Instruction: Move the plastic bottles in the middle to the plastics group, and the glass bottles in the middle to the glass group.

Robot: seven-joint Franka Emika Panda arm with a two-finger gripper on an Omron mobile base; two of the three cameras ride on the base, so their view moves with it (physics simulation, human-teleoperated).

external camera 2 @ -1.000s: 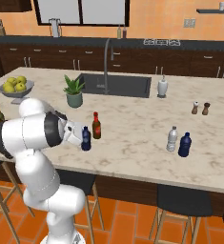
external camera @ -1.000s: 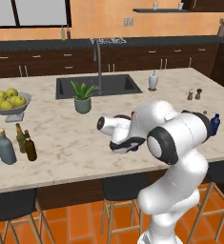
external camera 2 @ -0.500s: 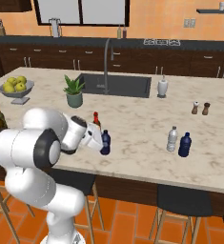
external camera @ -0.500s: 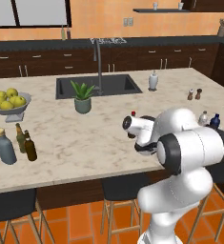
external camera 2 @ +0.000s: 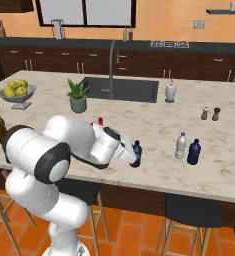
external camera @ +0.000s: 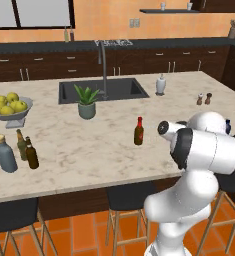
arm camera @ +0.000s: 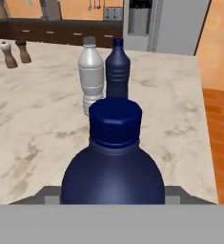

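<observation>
While the arm reaches forward over the island counter (external camera 2: 154, 120), the gripper (external camera 2: 130, 155) pinches the small navy-blue bottle (external camera 2: 136, 152) between its fingers, just above the counter's front part. From the hand camera, this navy-blue bottle (arm camera: 114, 167) with its blue cap is very close, and beyond it stand the pale clear bottle (arm camera: 92, 76) and the dark blue bottle (arm camera: 117, 69) side by side, near the counter's end. On the right base camera these two, the clear one (external camera 2: 180, 146) and the blue one (external camera 2: 193, 152), are well apart from the held bottle. The red-capped brown bottle (external camera: 138, 131) stands in the middle. At the left, the plain brown bottle (external camera: 31, 153) stands beside the olive-green bottle (external camera: 21, 145) and the grey-blue bottle (external camera: 5, 154).
</observation>
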